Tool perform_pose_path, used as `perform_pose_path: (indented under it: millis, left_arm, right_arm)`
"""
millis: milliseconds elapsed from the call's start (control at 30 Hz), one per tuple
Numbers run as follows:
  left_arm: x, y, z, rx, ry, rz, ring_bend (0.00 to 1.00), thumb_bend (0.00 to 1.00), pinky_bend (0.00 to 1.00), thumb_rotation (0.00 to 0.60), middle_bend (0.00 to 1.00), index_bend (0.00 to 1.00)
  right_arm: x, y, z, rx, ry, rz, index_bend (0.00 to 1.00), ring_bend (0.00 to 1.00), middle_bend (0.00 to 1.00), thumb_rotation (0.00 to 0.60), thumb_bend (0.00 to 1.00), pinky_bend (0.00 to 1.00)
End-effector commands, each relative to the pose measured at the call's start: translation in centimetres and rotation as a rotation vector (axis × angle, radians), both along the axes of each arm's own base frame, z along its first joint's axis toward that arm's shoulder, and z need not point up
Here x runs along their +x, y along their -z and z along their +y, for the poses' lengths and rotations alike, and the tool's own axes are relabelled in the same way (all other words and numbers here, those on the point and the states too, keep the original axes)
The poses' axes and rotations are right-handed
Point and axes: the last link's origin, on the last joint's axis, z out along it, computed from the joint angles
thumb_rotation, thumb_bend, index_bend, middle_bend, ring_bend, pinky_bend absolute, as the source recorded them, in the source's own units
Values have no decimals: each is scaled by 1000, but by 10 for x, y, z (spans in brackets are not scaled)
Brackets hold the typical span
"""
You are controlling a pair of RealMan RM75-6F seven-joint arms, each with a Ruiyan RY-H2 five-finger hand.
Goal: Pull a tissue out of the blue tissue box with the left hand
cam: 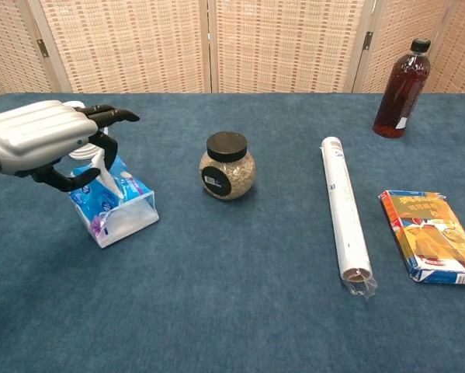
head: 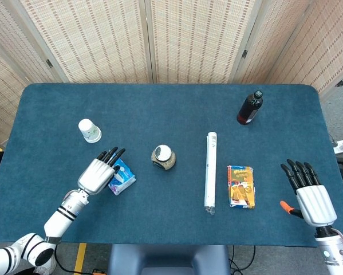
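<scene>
While the left hand hovers over the blue plastic-wrapped tissue box, its dark fingers reach forward, thumb curled beneath near the white tissue standing up from the box top; whether it pinches the tissue, I cannot tell. Box sits on the blue-carpeted bench, left of the round glass jar with black lid. Right hand hovers spread at the bench's right edge.
</scene>
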Motion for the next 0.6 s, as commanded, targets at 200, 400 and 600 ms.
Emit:
perform_pose_path:
  millis: [200,400,600]
  left_arm:
    - [1,-9,-2,12,15,-13,104,627,296,600,153,693]
    - [31,-39,-3,61,79,-90,108,627,297,600,159,696]
    - [70,-82,9,146,117,-174,126,626,313,600,170,695]
  right_arm:
    - [0,1,0,7,3,0,0,0,0,600,61,11]
    - [0,0,-1,6,4,2,0,0,0,600,61,11]
    - [1,1,1,-3,-5,10,0,0,0,600,60,11]
